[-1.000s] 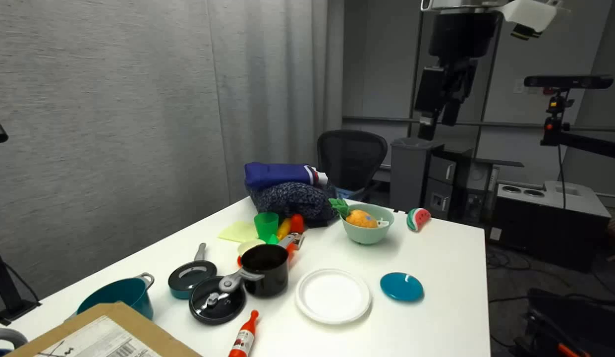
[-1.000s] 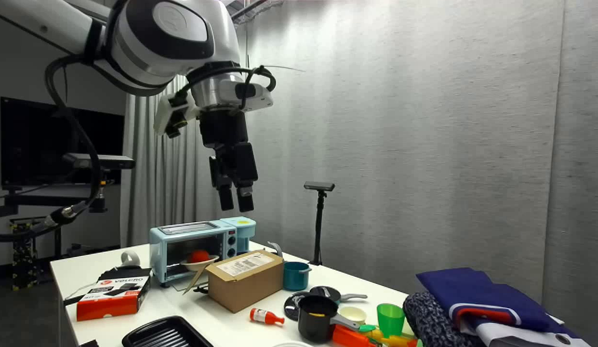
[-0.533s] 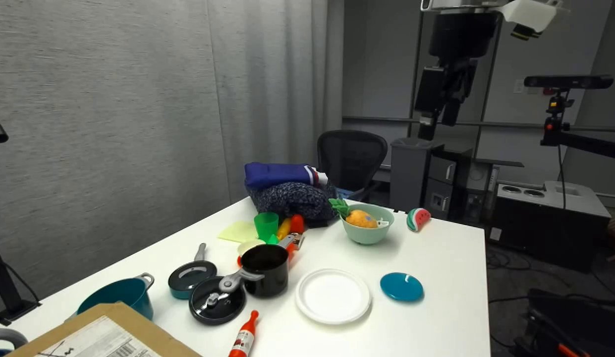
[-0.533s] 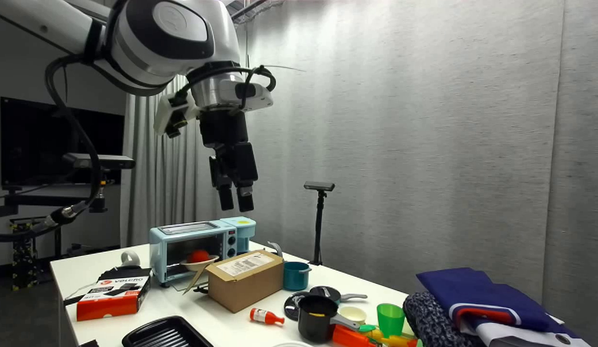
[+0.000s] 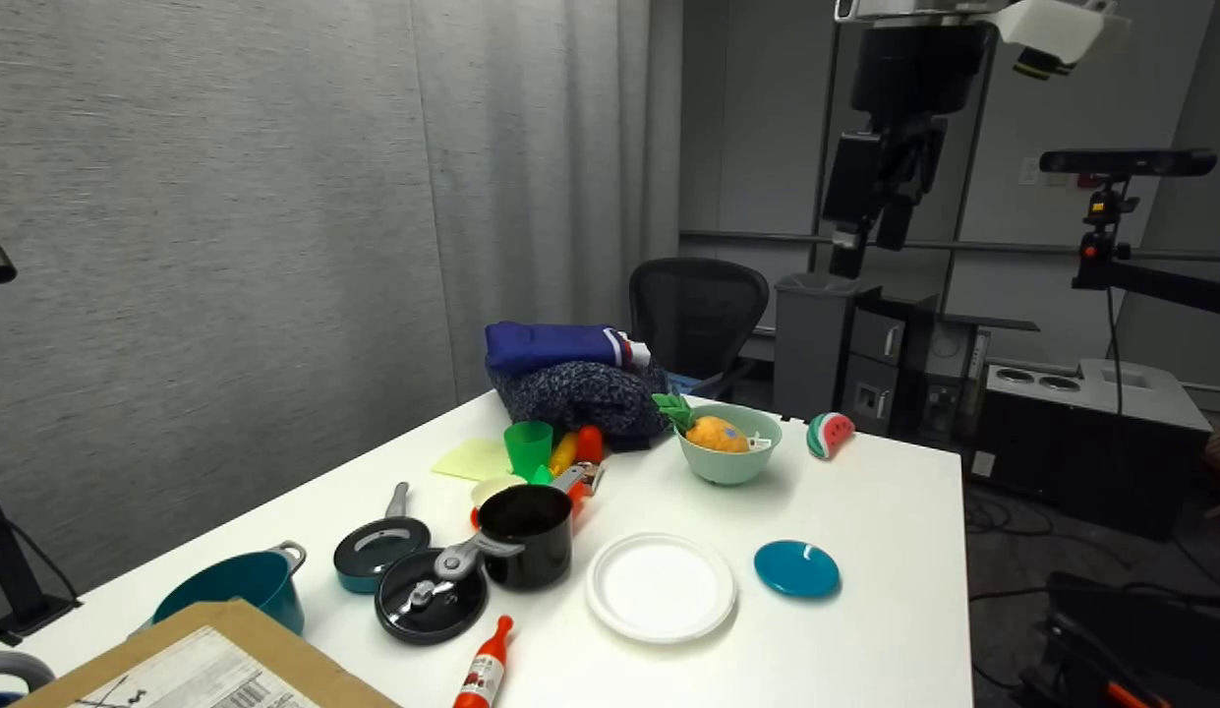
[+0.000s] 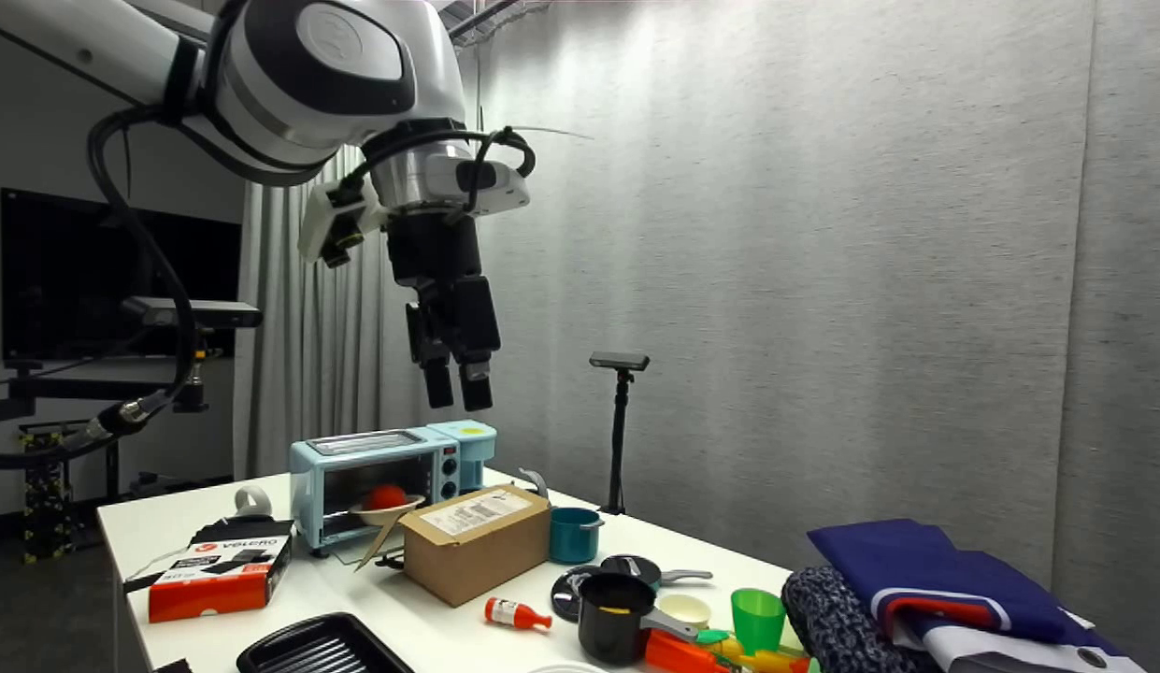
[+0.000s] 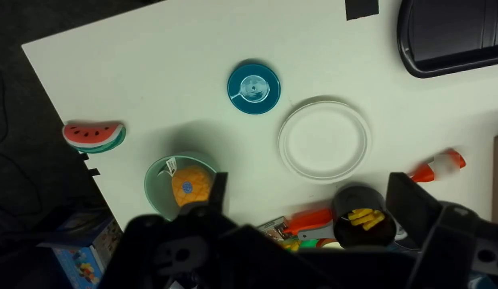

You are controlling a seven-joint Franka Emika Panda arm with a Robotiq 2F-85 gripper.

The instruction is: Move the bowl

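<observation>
The bowl [image 5: 725,468] is pale green and round. It stands upright on the far part of the white table in an exterior view, with an orange toy pineapple [image 5: 716,435] with green leaves in it. In the wrist view the bowl [image 7: 157,190] is at lower left, partly hidden behind a finger. It is out of view in an exterior view where my gripper [image 6: 458,387] hangs high above the table. My gripper [image 5: 871,246] touches nothing. In the wrist view its fingers [image 7: 309,178] are wide apart with nothing held between them.
A white plate [image 5: 661,588], a flat teal disc [image 5: 796,568] and a toy watermelon slice [image 5: 829,435] lie near the bowl. A black pot [image 5: 527,551], folded cloths [image 5: 578,398], a cardboard box [image 6: 477,547], a toy oven [image 6: 365,486] and a black tray [image 6: 322,645] also stand on the table.
</observation>
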